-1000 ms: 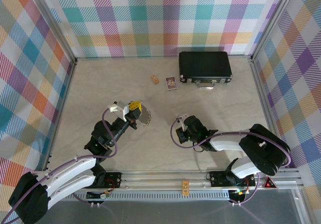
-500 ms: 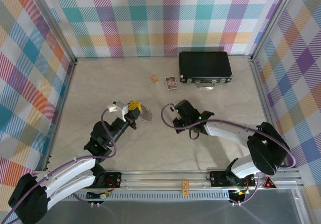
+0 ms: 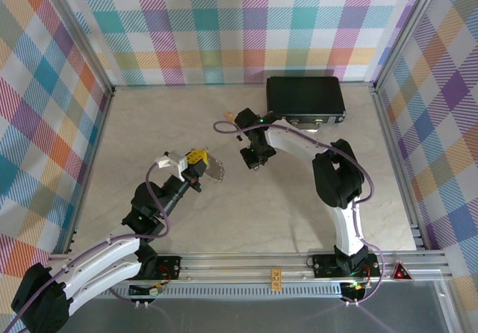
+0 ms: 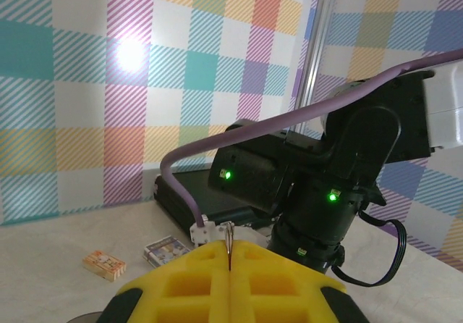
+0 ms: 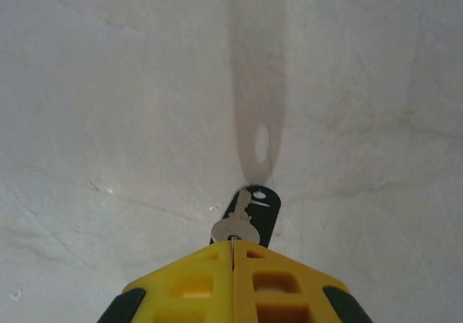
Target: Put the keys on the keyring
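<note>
Found right gripper [image 5: 233, 249] clamped on keys [image 5: 236, 225], blades poking just ahead of its tips, over pale table [image 5: 108, 84]; found left gripper [image 4: 229, 256] pinched on keyring [image 4: 228, 233], thin edge upright between its fingertips; noted right gripper close beyond those tips.

The key [image 5: 235, 225] is shiny metal, the right tool [image 5: 233, 245] matt yellow plastic.

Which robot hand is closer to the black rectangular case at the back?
Right. The right hand, holding a silver key, hangs just left-front of the black case; the left hand, pinching a thin metal ring, is farther left.
</note>
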You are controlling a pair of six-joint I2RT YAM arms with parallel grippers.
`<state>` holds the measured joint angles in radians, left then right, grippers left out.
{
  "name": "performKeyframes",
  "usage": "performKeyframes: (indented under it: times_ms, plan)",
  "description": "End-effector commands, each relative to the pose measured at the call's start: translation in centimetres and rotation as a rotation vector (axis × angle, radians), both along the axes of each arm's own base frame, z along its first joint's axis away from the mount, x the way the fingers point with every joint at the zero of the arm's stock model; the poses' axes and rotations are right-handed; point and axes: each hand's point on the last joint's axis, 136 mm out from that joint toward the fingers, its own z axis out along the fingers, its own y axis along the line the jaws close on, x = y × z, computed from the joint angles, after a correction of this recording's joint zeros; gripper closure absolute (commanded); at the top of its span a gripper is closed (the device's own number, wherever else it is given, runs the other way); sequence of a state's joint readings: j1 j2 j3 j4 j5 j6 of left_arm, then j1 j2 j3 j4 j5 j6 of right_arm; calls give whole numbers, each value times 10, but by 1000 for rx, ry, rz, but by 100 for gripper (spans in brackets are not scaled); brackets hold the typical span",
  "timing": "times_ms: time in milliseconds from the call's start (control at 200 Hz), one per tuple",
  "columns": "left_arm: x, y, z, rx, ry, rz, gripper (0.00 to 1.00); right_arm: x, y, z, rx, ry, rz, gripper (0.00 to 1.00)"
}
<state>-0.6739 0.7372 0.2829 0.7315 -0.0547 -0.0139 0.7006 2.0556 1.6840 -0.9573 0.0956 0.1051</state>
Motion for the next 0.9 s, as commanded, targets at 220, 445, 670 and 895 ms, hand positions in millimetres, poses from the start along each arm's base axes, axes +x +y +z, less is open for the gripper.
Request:
performKeyframes:
  times_ms: [220,445,670,895]
  plan:
    - [-6,-3,7,-12,-33,-14,100,-68,-37,-18,-117,268,37,100]
    - [-6,-3,6,-11,-31,-12,100,-90,-52,-26,-173,359,39,100]
    - [-7,-3,8,-13,-35,-16,100,-109,-64,-33,-221,443,28,100]
    - [-7,-3,8,-14,-36,-15,100,-119,-72,-47,-269,507,22,100]
